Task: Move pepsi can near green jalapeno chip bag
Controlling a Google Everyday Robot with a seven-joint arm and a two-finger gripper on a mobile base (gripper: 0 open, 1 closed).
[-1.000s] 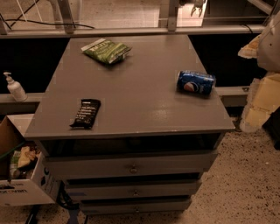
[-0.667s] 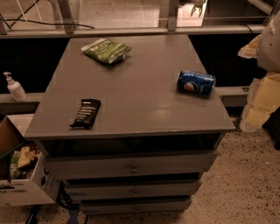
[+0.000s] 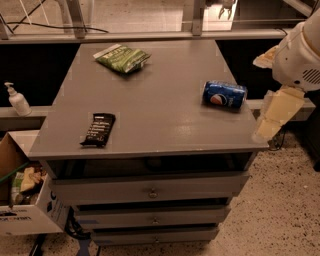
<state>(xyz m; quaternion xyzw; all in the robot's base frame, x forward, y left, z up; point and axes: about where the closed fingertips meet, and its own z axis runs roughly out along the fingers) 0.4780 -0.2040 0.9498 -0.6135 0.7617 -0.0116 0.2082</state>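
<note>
The pepsi can (image 3: 224, 95) lies on its side near the right edge of the grey table (image 3: 160, 125), its logo facing the front. The green jalapeno chip bag (image 3: 122, 57) lies flat at the back of the table, left of centre. My gripper (image 3: 221, 5) shows only partly at the right edge of the view, by the table's right side, near the can. It holds nothing that I can see. My white arm (image 3: 299, 55) stands off the table's right side.
A narrow black wrapped bar (image 3: 98, 129) lies near the front left of the table. Drawers (image 3: 152, 190) sit under the tabletop. A soap dispenser (image 3: 18, 100) stands on a ledge to the left. A cardboard box (image 3: 22, 200) with clutter is on the floor at the left.
</note>
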